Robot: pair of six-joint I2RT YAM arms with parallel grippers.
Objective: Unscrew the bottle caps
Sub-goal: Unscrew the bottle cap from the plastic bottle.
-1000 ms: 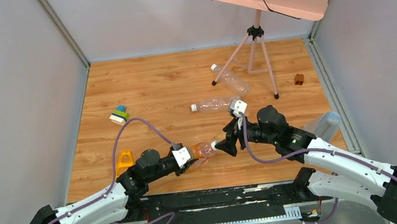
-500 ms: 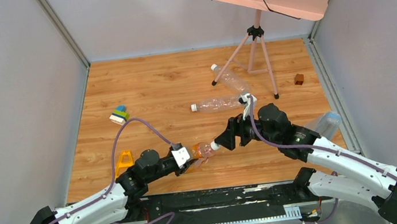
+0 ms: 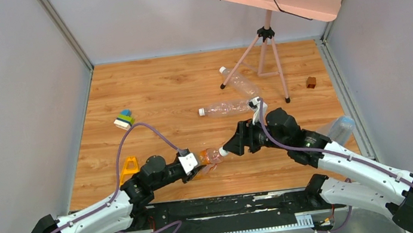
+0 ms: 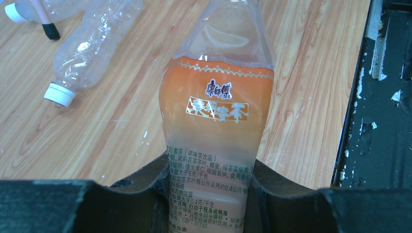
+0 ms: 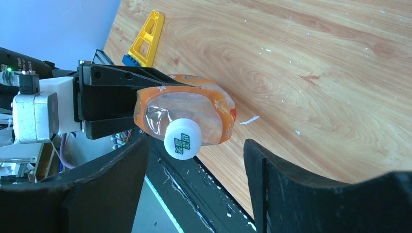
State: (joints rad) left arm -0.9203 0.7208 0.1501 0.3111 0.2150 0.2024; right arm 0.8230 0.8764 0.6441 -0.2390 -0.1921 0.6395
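My left gripper [image 3: 197, 164] is shut on the lower body of an orange-labelled bottle [image 4: 217, 111] and holds it off the table, neck pointing at the right arm. The bottle's white cap [image 5: 182, 139] with green print sits on the neck. My right gripper [image 5: 197, 160] is open, with its fingers either side of the cap, the left one closer, and a gap shows on both sides. Two clear bottles lie further back: one [image 3: 224, 109] with a white cap [image 3: 201, 112], the other [image 3: 240, 82] with a white cap [image 3: 223, 70].
A pink tripod stand [image 3: 266, 36] rises at the back right, its legs beside the far bottles. A brown cube [image 3: 311, 82] sits by the right wall. Another clear bottle [image 3: 338, 129] lies at the right edge. A yellow toy [image 3: 130, 166] and stacked coloured blocks [image 3: 124, 119] are on the left.
My right wrist has rolled around the cap, with its camera block swinging from above the fingers towards the back. The left arm and the bottle have stayed put.
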